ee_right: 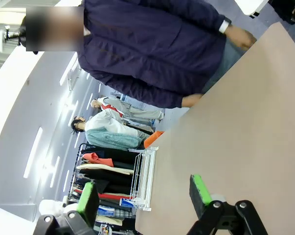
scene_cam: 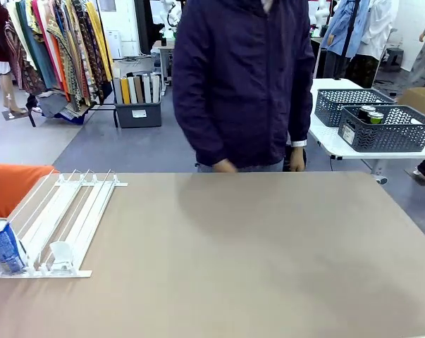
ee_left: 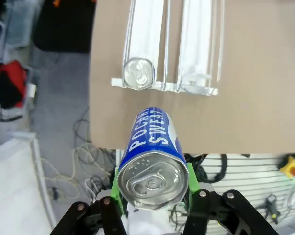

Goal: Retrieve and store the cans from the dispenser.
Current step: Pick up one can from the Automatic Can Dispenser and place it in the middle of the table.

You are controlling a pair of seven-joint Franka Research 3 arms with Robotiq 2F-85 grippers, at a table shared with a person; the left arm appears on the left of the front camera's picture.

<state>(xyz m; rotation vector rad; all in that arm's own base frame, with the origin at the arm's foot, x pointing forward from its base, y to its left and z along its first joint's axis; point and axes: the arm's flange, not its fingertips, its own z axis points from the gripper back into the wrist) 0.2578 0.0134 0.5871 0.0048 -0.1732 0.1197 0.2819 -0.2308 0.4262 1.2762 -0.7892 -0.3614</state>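
In the left wrist view my left gripper (ee_left: 154, 191) is shut on a blue can (ee_left: 154, 147), its green pads on both sides just below the silver top. The can hangs over the table's near edge, short of the dispenser (ee_left: 186, 44). Another can (ee_left: 138, 73) stands at the front end of one of the dispenser's rails. In the front view the dispenser (scene_cam: 71, 215) lies at the table's left, with that blue can (scene_cam: 4, 246) at its near end. My right gripper (ee_right: 143, 196) is open and empty, raised above the table, with the dispenser (ee_right: 143, 176) far beyond it.
A person in a dark navy jacket (scene_cam: 240, 84) stands at the table's far side, hands (scene_cam: 225, 166) near its edge. Dark mesh baskets (scene_cam: 388, 130) holding cans sit on a white table at the back right. An orange object (scene_cam: 11, 183) lies left of the dispenser.
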